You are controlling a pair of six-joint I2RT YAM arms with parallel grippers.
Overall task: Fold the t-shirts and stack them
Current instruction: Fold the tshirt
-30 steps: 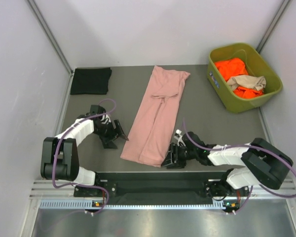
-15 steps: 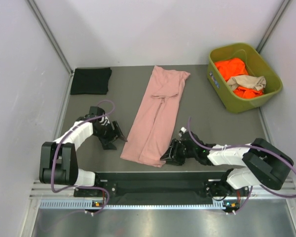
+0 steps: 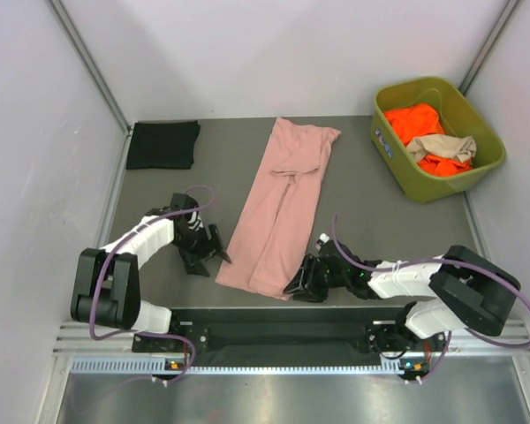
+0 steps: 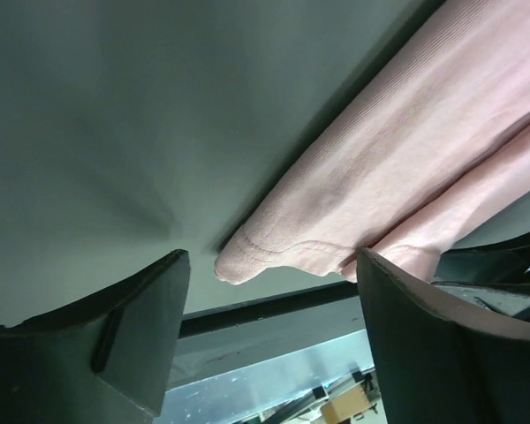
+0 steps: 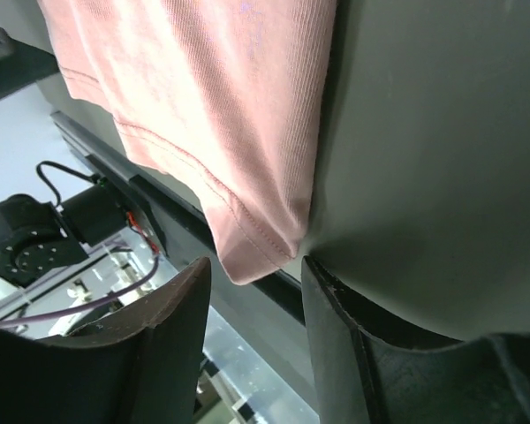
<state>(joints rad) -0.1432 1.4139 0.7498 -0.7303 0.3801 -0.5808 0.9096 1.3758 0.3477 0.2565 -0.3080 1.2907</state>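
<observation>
Matte grey table (image 3: 371,212), ribbed pink t-shirt (image 3: 278,212) folded long, stitched hem

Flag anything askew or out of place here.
The pink t-shirt lies slanted across the table, not square to its edges like the folded black t-shirt. The orange t-shirt and tan t-shirt sit crumpled in the olive bin.
</observation>
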